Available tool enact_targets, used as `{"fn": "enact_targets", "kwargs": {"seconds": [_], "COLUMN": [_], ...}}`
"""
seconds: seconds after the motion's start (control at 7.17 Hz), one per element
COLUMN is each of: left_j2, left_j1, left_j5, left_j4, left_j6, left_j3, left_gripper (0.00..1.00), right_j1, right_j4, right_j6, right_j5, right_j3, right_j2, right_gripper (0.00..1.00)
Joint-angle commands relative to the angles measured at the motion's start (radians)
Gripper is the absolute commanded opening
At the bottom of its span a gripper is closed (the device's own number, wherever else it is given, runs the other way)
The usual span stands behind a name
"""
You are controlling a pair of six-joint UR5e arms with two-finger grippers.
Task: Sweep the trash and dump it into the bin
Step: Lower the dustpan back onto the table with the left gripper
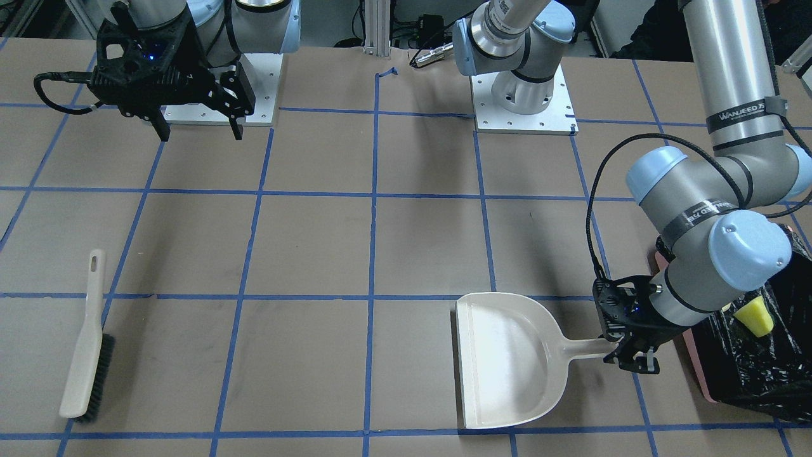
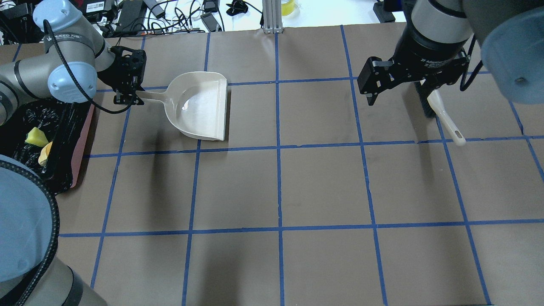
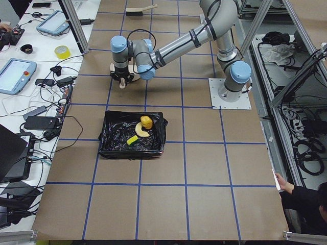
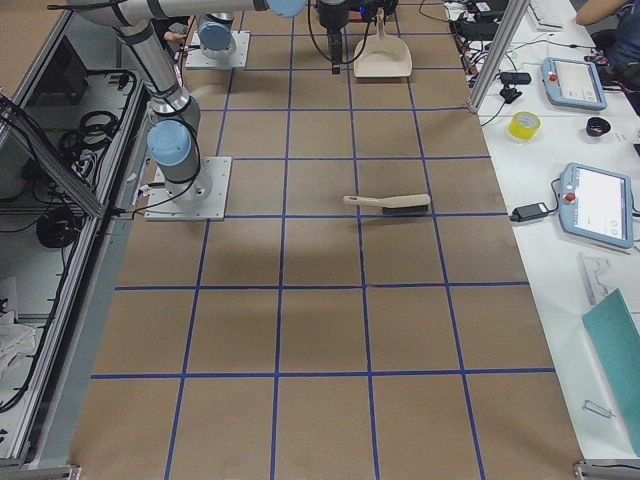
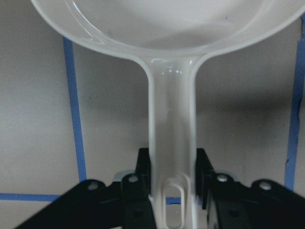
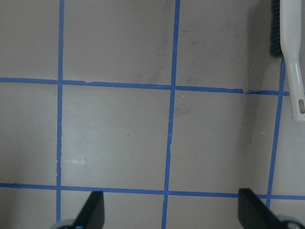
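The bin (image 3: 130, 153) sits at the left end of the table, its pink side (image 2: 83, 140) showing beside the crinkled black liner. All three pieces of trash lie inside it on the black plastic. The golden-brown lump (image 3: 146, 121) is on the far side. The curved tan pastry (image 3: 140, 132) touches it just in front, and the yellow-green wedge (image 3: 132, 140) lies just beside the pastry. From the overhead camera only the wedge and part of a tan piece show, as the left arm covers the rest.

The dustpan (image 2: 199, 106) is held just above the table to the right of the bin and a little farther out, apart from it. Its open mouth faces right and its handle (image 5: 171, 119) points back toward the bin. The scoop's cream floor is bare and glossy. The left gripper (image 5: 172, 164) is clamped on the end of that handle, a finger pressed against each side, next to the hanging slot.

The right gripper (image 2: 399, 104) hangs above the far right part of the table with its jaws spread wide and nothing between them. The brush (image 1: 85, 355) lies flat on the table there, handle toward the robot, off to one side of the spread fingers in the right wrist view.
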Motion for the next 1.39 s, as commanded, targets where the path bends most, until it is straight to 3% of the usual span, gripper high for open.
{"fn": "enact_targets", "kwargs": {"seconds": [0.0, 0.14, 0.28, 0.42, 0.7, 1.12, 1.25], "left_j2": [0.005, 0.006, 0.005, 0.021, 0.076, 0.165, 0.204], "left_j1": [-0.002, -0.003, -0.003, -0.008, -0.051, -0.091, -0.092], "left_j5": [0.001, -0.001, -0.01, -0.013, -0.015, -0.11, -0.114], "left_j4": [0.048, 0.056, 0.058, 0.055, 0.05, -0.126, -0.184], "left_j6": [0.017, 0.014, 0.002, -0.021, -0.195, -0.598, -0.642], "left_j3": [-0.048, -0.055, -0.055, -0.046, -0.039, 0.032, 0.033], "left_gripper": [0.0, 0.05, 0.79, 0.96, 1.0, 1.0, 1.0], "right_j1": [0.0, 0.0, 0.0, 0.0, 0.0, 0.0, 0.0], "right_j4": [0.001, 0.001, 0.001, -0.001, -0.001, -0.001, -0.001], "right_j6": [-0.005, -0.005, -0.013, -0.019, -0.019, -0.019, -0.019], "right_j5": [0.0, 0.0, -0.003, -0.003, -0.002, -0.002, -0.002], "right_j3": [0.002, 0.002, 0.002, 0.002, 0.002, 0.002, 0.002], "right_j2": [0.001, 0.001, 0.001, 0.001, 0.001, 0.005, 0.003], "right_gripper": [1.0, 1.0, 1.0, 1.0, 1.0, 1.0, 1.0]}}
